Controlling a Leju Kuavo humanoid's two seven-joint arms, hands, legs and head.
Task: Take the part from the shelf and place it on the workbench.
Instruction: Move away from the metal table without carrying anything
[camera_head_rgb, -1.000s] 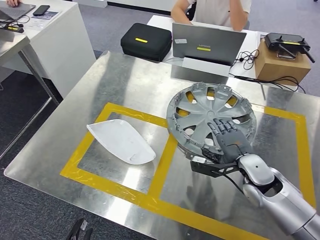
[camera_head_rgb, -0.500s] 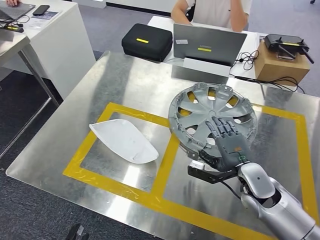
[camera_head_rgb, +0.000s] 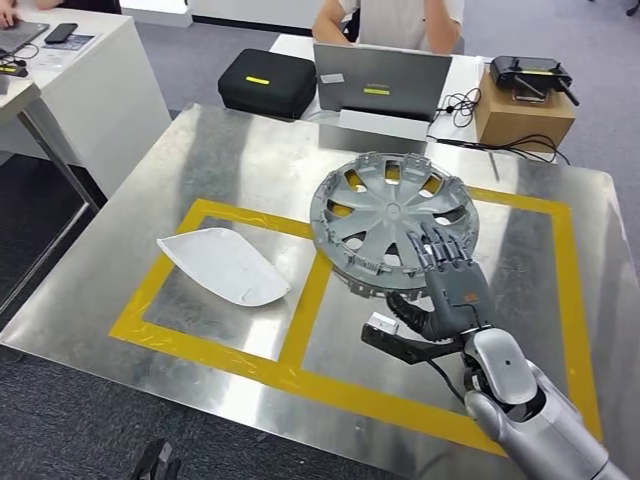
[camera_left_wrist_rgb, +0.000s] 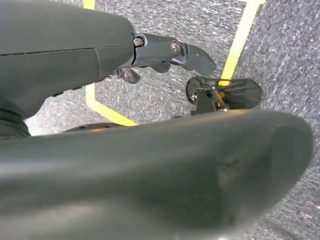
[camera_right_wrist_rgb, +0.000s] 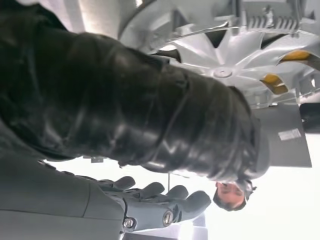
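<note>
The grey hubcap (camera_head_rgb: 385, 215) lies on the steel workbench (camera_head_rgb: 226, 160), over the yellow tape line between the two marked boxes. My right hand (camera_head_rgb: 451, 285) hovers over its near right rim with fingers (camera_head_rgb: 434, 255) spread, and I cannot tell if they touch it. In the right wrist view the hubcap's spoked face (camera_right_wrist_rgb: 226, 60) sits beyond the thumb (camera_right_wrist_rgb: 158, 120), and nothing lies between thumb and fingers (camera_right_wrist_rgb: 166, 197). My left hand (camera_left_wrist_rgb: 166, 50) hangs over the grey floor, holding nothing.
A white curved panel (camera_head_rgb: 223, 265) lies in the left yellow box. Behind the bench a person sits at a laptop (camera_head_rgb: 381, 85), with a black case (camera_head_rgb: 264, 80) and a cardboard box (camera_head_rgb: 524, 110) alongside. A white desk (camera_head_rgb: 90, 90) stands at the left.
The whole picture has shifted left, so the camera moved. Against the hubcap, my right hand has drawn back from the hub centre toward the near rim.
</note>
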